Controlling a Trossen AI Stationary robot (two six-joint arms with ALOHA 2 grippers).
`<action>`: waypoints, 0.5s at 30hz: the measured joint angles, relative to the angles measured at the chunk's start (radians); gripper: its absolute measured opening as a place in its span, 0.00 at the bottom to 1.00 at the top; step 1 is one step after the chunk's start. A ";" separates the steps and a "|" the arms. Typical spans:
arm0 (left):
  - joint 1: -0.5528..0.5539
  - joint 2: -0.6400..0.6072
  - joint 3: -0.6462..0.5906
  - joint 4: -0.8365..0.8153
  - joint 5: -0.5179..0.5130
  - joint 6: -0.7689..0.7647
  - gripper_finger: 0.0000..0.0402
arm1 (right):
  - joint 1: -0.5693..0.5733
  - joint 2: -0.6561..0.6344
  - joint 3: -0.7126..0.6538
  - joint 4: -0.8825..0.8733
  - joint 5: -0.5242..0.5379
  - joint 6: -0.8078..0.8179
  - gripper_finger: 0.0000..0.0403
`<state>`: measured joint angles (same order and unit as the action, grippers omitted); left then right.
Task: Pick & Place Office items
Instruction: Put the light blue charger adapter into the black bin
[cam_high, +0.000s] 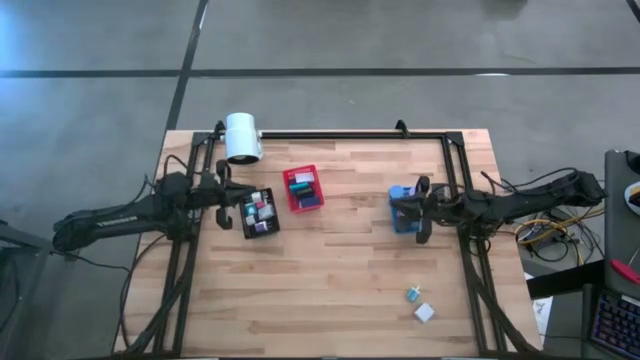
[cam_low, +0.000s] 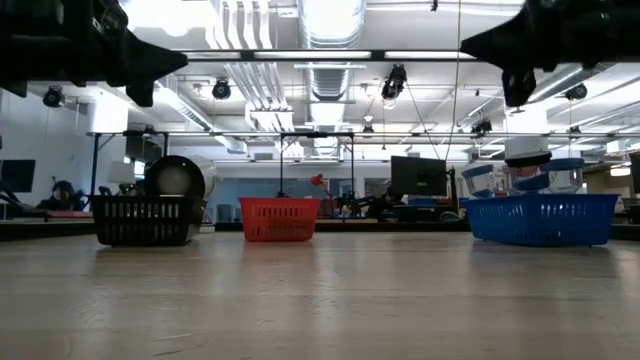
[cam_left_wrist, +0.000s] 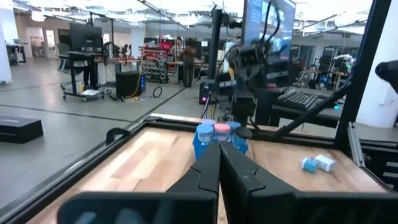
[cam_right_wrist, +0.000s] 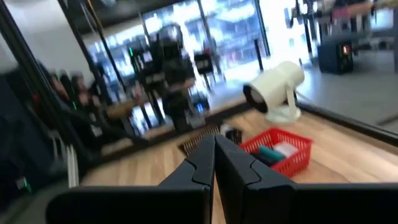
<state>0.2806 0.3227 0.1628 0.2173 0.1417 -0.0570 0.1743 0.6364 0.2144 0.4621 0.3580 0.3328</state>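
Note:
Two loose office items, a teal piece and a white block, lie on the wooden table near its front right; they also show in the left wrist view. More small pieces fill the black bin, the red bin and the blue bin. My left gripper hangs shut beside the black bin, its fingers level and holding nothing. My right gripper hangs shut above the blue bin, and nothing is between its fingers.
A big white cylinder stands at the table's far left, behind the black bin. A black frame rail runs along the far edge and down both sides. Bare wood lies in the middle and near part of the table.

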 joint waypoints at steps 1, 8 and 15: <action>0.000 0.000 0.000 -0.007 0.000 0.000 0.03 | 0.003 0.008 0.044 -0.078 0.001 0.000 0.02; 0.000 0.000 -0.001 -0.018 0.000 0.000 0.03 | 0.040 0.108 0.327 -0.539 0.001 0.015 0.02; 0.000 0.001 -0.003 -0.039 0.000 0.000 0.03 | 0.097 0.266 0.532 -0.795 0.001 0.075 0.02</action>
<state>0.2806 0.3237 0.1599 0.1787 0.1417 -0.0570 0.2711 0.9020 0.7465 -0.3333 0.3591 0.4082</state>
